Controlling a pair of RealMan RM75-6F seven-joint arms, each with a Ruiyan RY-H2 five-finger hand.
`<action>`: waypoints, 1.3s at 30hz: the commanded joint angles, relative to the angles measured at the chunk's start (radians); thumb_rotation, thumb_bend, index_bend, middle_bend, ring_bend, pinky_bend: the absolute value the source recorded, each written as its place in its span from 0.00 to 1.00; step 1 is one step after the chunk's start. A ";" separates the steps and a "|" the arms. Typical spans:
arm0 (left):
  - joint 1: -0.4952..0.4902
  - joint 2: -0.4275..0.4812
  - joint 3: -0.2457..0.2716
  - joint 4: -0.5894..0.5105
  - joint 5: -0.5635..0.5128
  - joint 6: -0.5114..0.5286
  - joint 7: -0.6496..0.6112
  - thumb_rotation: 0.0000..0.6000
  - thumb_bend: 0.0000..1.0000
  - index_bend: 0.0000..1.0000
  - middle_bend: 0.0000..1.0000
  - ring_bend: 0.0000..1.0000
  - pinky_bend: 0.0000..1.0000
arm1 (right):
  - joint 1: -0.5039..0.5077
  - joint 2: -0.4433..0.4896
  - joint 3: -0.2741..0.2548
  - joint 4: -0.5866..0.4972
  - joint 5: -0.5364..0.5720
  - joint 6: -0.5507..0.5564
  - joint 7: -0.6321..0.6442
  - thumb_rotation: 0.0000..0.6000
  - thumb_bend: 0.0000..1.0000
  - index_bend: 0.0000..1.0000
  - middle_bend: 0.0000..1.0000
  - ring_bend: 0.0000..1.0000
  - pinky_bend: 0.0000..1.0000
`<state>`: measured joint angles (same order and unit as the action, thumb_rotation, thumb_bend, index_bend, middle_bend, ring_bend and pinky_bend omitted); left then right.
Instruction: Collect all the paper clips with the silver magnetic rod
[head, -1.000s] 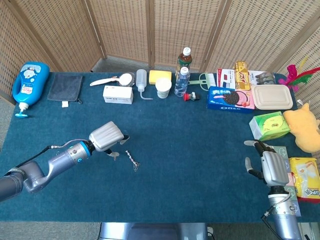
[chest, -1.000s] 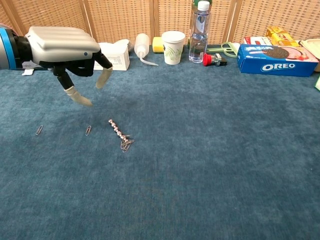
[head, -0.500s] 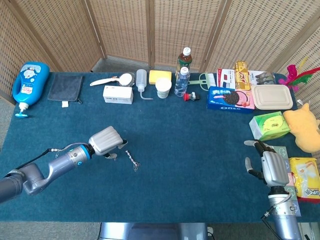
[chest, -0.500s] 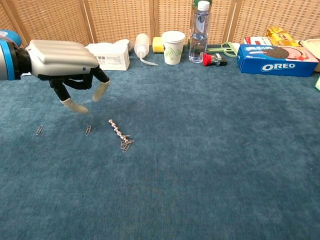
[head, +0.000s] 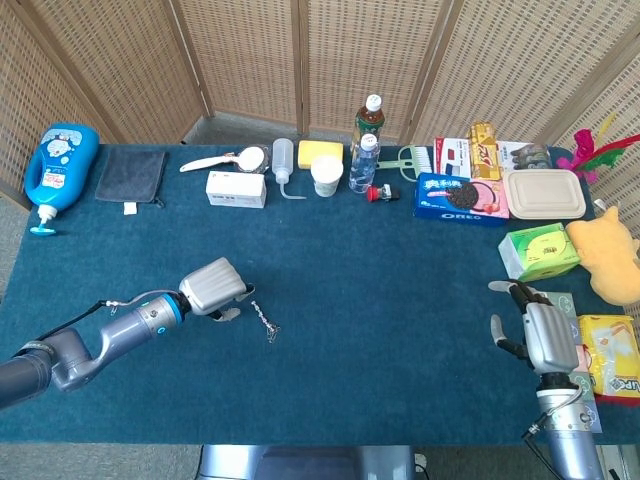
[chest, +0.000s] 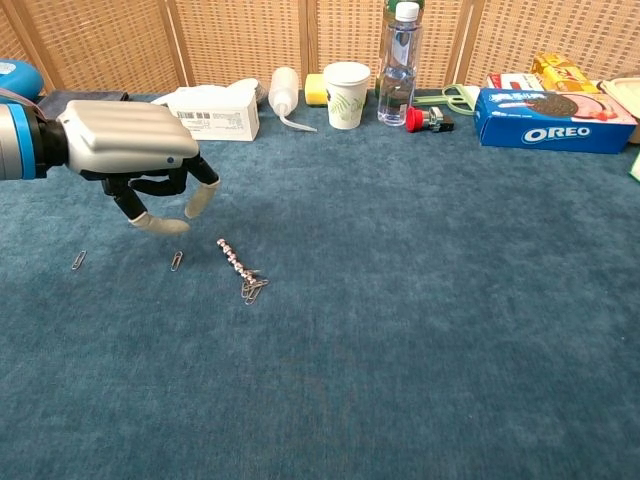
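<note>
The silver magnetic rod (chest: 233, 256) lies on the blue cloth with a small bunch of paper clips (chest: 253, 290) stuck at its near end; the head view shows the rod (head: 263, 317) too. Two loose paper clips lie to its left, one (chest: 177, 261) near the rod, one (chest: 79, 260) farther out. My left hand (chest: 135, 152) hovers just above and left of the rod, fingers curled down and apart, holding nothing; it shows in the head view (head: 214, 286) too. My right hand (head: 540, 338) hovers at the table's right front, empty.
Along the back edge stand a white box (chest: 217, 110), squeeze bottle (chest: 285, 90), paper cup (chest: 347, 94), water bottle (chest: 398, 62) and Oreo box (chest: 552, 119). A blue detergent jug (head: 60, 166) and grey cloth (head: 132, 176) sit back left. Snacks and a plush toy (head: 607, 259) crowd the right side.
My left hand has come down and slightly toward the front, closer to the cloth beside the rod, with its fingers curling in a little. The rod, the clips and the right hand have not moved.
</note>
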<state>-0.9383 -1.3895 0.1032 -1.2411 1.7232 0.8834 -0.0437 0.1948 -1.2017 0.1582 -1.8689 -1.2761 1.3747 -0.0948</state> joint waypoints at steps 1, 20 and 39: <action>0.000 -0.004 0.000 0.004 0.000 -0.002 0.004 0.65 0.64 0.49 0.89 0.93 0.92 | 0.000 0.000 0.000 -0.001 0.002 -0.001 -0.002 1.00 0.51 0.29 0.29 0.27 0.35; 0.028 -0.049 -0.021 0.035 -0.025 0.034 0.029 1.00 0.58 0.45 0.61 0.59 0.54 | -0.006 0.002 0.002 -0.010 0.007 0.012 -0.010 1.00 0.51 0.28 0.29 0.27 0.35; 0.009 -0.071 -0.028 0.019 -0.041 -0.024 0.065 1.00 0.59 0.53 0.62 0.66 0.57 | -0.012 0.006 0.002 -0.004 0.015 0.012 0.001 1.00 0.51 0.28 0.29 0.27 0.35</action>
<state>-0.9276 -1.4583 0.0745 -1.2233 1.6814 0.8624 0.0217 0.1832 -1.1957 0.1602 -1.8726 -1.2617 1.3869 -0.0941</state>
